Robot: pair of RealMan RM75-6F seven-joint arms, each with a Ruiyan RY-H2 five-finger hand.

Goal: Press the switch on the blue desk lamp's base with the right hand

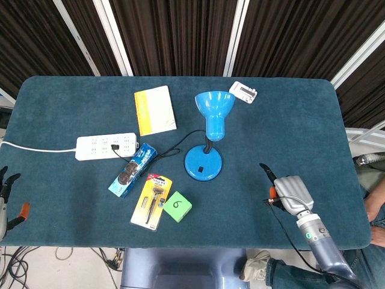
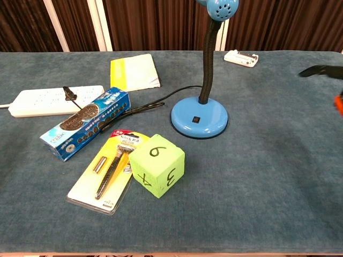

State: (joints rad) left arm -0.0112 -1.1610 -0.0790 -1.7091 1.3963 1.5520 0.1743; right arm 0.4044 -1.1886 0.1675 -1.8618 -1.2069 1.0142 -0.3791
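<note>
The blue desk lamp stands mid-table, with its round base (image 1: 203, 164) (image 2: 199, 115) under the bent neck and shade (image 1: 215, 108). A small black switch (image 1: 200, 170) (image 2: 196, 119) sits on the front of the base. My right hand (image 1: 287, 191) hovers over the table to the right of the base and apart from it. One dark finger (image 1: 265, 170) stretches toward the lamp, and no other fingers show beyond the palm. That fingertip (image 2: 316, 70) enters the chest view at the right edge. My left hand (image 1: 5, 194) hangs off the table's left front corner, holding nothing, fingers apart.
Left of the lamp lie a white power strip (image 1: 107, 146) with the lamp's cord plugged in, a cookie box (image 1: 133, 171), a razor pack (image 1: 152, 201) and a green die (image 1: 177, 206). A yellow notebook (image 1: 154, 110) and a small white device (image 1: 243, 92) lie farther back.
</note>
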